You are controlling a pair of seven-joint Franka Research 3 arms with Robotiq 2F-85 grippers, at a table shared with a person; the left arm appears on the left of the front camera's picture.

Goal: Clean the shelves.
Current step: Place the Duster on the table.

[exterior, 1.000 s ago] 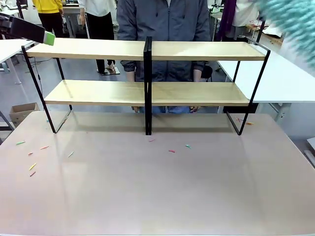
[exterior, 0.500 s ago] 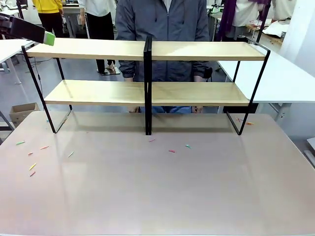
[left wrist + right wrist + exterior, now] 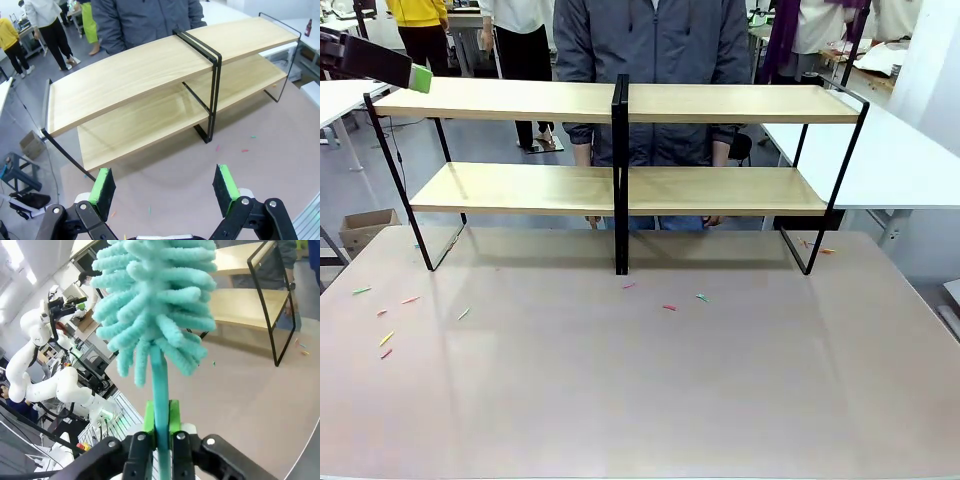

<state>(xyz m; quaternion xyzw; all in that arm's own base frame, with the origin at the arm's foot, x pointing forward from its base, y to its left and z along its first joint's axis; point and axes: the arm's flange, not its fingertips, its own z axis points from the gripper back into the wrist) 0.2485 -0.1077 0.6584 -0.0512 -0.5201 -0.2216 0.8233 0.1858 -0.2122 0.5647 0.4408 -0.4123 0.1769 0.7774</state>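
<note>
- Whereas a second ago a blur of turquoise fluff crossed the top right corner of the front view, that corner is now bare; the fluffy turquoise chenille duster with its thin stick handle (image 3: pixel 157 320) has swung away from the rack, which I read as a pass finished or a fresh one being set up.
- Right gripper (image 3: pixel 160 422): its green pads are pressed together on the duster's stick, head upright above them, the rack's end frame well beyond.
- Left gripper (image 3: pixel 167 187) hangs above the rack's left end with fingers spread wide and nothing between them; one green-tipped finger (image 3: pixel 418 77) shows just beside the upper board's left corner.
- The wide two-tier shelves of light wooden boards in a thin black frame (image 3: pixel 520 100) stand at the far side of the pale table (image 3: pixel 640 400); both boards look bare.
- Small coloured scraps (image 3: pixel 386 338) lie scattered on the table, near the left edge and in front of the central post.
- A person in a grey zipped jacket (image 3: pixel 655 50) stands close behind the rack, hands low behind the lower board; a sweep along the far edge might come near them.
- The central black post (image 3: pixel 620 170) splits each board and would interrupt one long stroke.
</note>
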